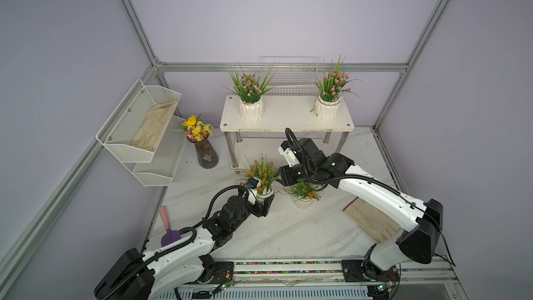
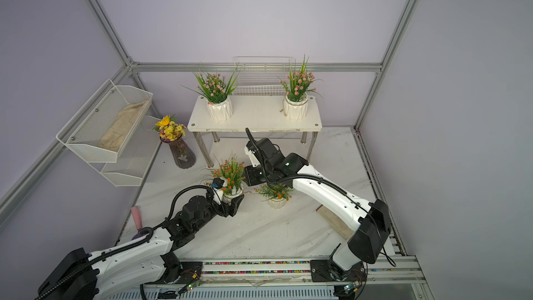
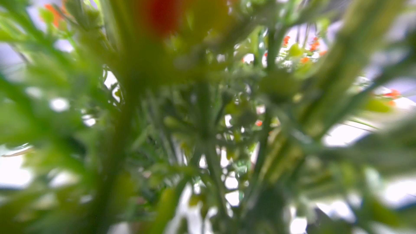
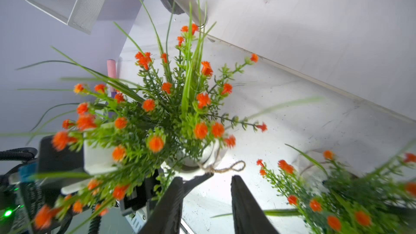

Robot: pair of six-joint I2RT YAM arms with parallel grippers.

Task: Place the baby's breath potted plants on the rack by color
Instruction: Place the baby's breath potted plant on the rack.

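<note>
What stands where

One potted plant (image 1: 262, 173) stands between the left gripper's (image 1: 262, 199) jaws. The right gripper (image 4: 206, 180) is just beside its far side. A second plant (image 1: 302, 194) stands by that gripper's wrist, nearer the robot. Beyond both grippers is the rack (image 1: 285, 122), with the left-end plant (image 1: 250, 93) and the right-end plant (image 1: 328, 88) on its top board.

Marble table (image 1: 274, 235): rack (image 1: 285, 118), vase (image 1: 206, 155), trowel (image 1: 169, 233), orange plant (image 1: 302, 202). Rack top: pink plants (image 1: 251, 111) (image 1: 327, 109).

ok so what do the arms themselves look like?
The left arm and right arm match: glossy white shell links dotted with small screw holes, black joint housings, and black ribbed cable conduit looped outside. The fingers are flat and black.
</note>
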